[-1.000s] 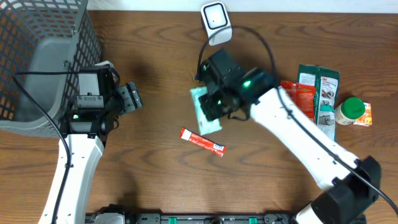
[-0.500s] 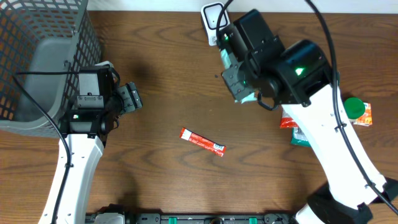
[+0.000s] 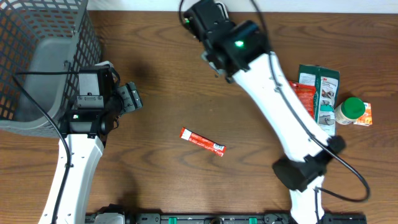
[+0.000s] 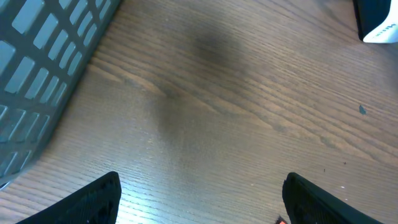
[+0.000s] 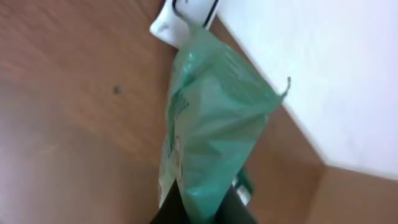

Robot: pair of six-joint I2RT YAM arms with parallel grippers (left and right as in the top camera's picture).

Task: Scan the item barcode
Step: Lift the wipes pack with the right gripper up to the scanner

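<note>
Mock shop checkout on a wooden table (image 3: 161, 74): grey shopping basket (image 3: 25, 28), white scanner (image 4: 382, 32), packaged goods (image 3: 323, 87).

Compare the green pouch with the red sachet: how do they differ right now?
The green pouch is held up off the table, pinched in the right gripper; the red sachet lies flat on it, untouched. The pouch is a crumpled bag, the sachet a slim strip. The pouch is close to the scanner; the sachet sits mid-table. Both are soft packets.
</note>
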